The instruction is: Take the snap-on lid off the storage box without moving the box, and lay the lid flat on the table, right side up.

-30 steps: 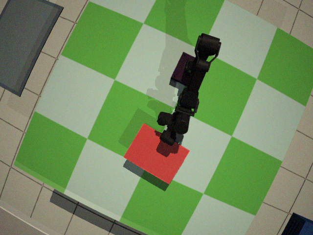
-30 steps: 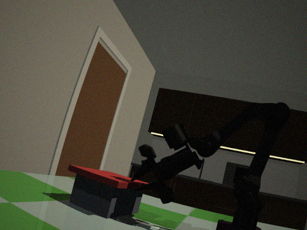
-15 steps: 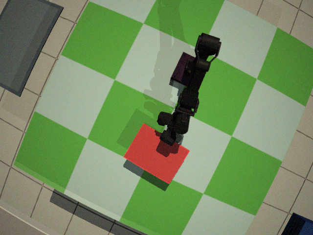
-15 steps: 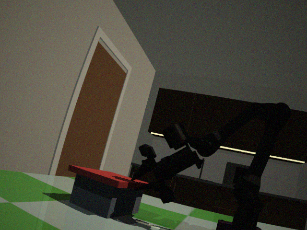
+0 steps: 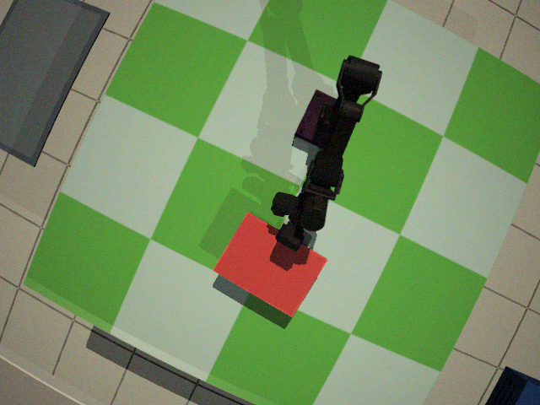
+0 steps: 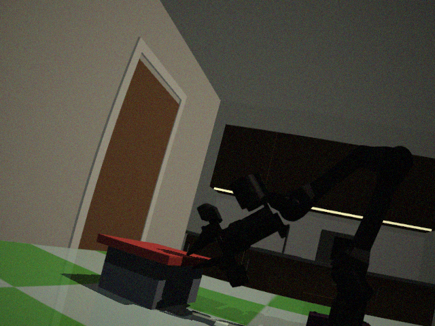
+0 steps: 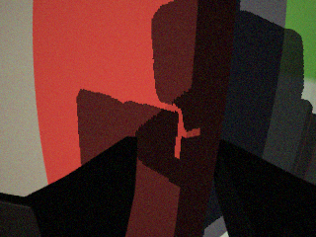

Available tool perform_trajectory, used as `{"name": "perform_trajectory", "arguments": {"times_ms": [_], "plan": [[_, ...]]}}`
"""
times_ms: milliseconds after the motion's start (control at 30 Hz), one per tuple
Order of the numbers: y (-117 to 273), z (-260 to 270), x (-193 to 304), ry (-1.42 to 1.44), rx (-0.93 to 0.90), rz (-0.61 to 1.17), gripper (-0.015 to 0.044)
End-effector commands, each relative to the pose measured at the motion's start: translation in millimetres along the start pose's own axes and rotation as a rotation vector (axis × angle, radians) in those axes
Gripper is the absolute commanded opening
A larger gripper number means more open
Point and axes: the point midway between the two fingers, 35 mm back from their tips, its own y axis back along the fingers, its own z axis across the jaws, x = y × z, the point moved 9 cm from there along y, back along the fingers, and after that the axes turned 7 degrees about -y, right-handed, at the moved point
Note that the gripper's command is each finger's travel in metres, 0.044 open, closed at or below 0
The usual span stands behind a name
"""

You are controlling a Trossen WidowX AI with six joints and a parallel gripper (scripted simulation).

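So the thing that matters here is how the gripper (image 5: 293,244) (image 6: 196,260) (image 7: 176,149) sits against the red lid (image 5: 270,266) (image 6: 140,245) (image 7: 94,54); it comes in at the edge facing the arm's base (image 5: 315,110) (image 6: 317,318), on one of the lid's two long sides, while most of the panel stretches out beyond the fingertips, away from the base. The lid is on top of the dark grey storage box (image 6: 130,280) (image 7: 252,64), and the box stands on the green and pale checkered surface (image 5: 370,174) (image 6: 24,263); no gap between the two shows in the exterior view, so it looks seated, though whether the snap has let go anywhere is impossible to tell.

The fingers are closed on that near rim, one over the top face and the other down on the outer side; the wrist tilts, reaching forward and down. The lid's long axis runs across the reach rather than along it, which probably means the pull should start as an upward peel at the near edge, with the far long side letting go last; yank straight back toward the base and the box might well slide along. With the weight hanging out past the grip, the far side could droop once free, so keeping the red face up and level is likely the fiddly part.
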Motion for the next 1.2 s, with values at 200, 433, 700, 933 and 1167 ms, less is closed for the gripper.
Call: {"name": "perform_trajectory", "arguments": {"times_ms": [200, 433, 700, 933, 1167], "plan": [[2.3, 2.0, 0.1, 0.0, -0.002, 0.0, 0.0], [3.3, 3.0, 0.2, 0.0, -0.002, 0.0, 0.0], [4.4, 4.2, 0.4, 0.0, -0.002, 0.0, 0.0], [5.3, 5.3, 0.5, 0.0, -0.002, 0.0, 0.0], [6.3, 6.3, 0.7, 0.0, -0.002, 0.0, 0.0]]}}
